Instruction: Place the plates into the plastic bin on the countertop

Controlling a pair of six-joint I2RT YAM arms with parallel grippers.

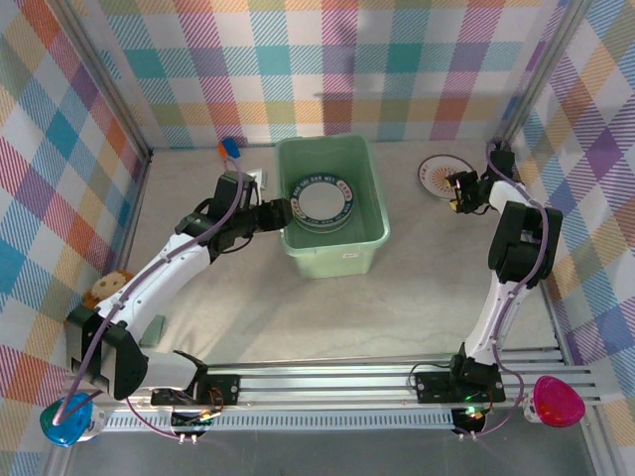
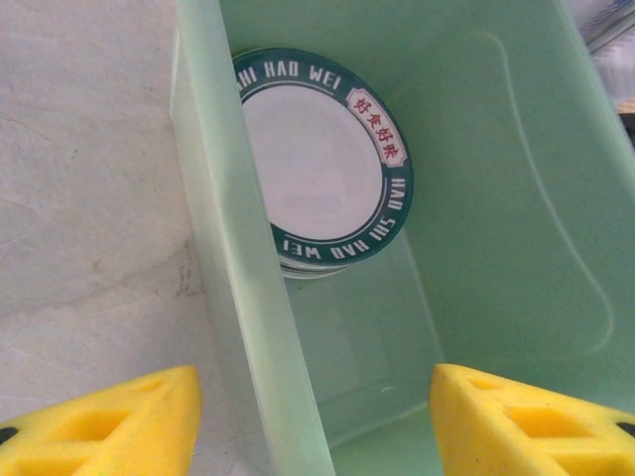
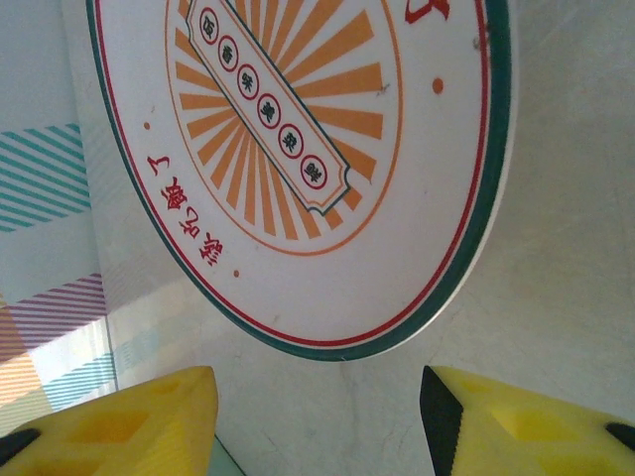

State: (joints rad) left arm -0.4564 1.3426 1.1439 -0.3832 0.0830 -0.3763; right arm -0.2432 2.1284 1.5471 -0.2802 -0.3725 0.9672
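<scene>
The pale green plastic bin (image 1: 342, 238) stands mid-countertop (image 1: 258, 307) with a stack of plates (image 1: 323, 201) inside; the top plate (image 2: 322, 159) has a dark teal rim with white lettering. My left gripper (image 1: 282, 214) is open at the bin's left side, its yellow fingers (image 2: 99, 421) straddling the bin wall (image 2: 248, 327) without pinching it. At the back right, a plate with an orange sunburst (image 1: 440, 176) lies on the countertop. My right gripper (image 1: 459, 191) is open just short of this plate's near edge (image 3: 298, 149), with bare stone between its fingertips (image 3: 526, 426).
A blue and orange object (image 1: 230, 149) and a small white item (image 1: 256, 179) sit to the left of the bin's back-left corner. A stuffed toy (image 1: 107, 287) lies by the left wall. A pink bowl (image 1: 556, 400) and a blue bowl (image 1: 64, 420) rest by the front rails.
</scene>
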